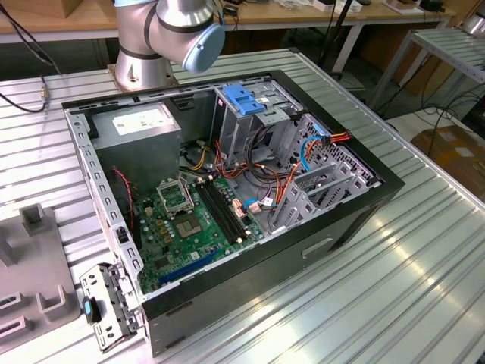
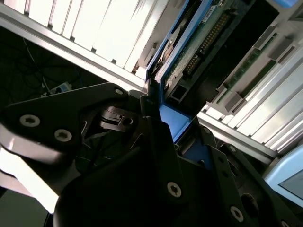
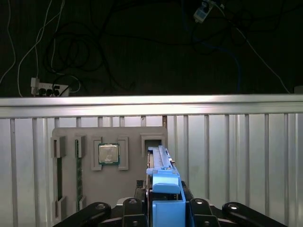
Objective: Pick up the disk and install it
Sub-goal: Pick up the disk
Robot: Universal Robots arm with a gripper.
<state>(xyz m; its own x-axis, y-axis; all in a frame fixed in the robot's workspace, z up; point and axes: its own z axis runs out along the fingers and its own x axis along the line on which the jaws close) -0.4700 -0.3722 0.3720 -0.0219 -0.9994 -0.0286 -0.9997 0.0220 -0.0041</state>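
One step is in hand: at lower centre of the first wrist view, the gripper (image 3: 164, 201) clamps the disk (image 3: 160, 165) edge-on against the grey fixture (image 3: 85, 135), and installation into the open computer case (image 1: 250, 288) is not yet done.

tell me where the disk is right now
In both wrist views the disk is clamped in the pincer. In the first wrist view it stands edge-on in front of the grey tray, to the right of the tray's processor chip.
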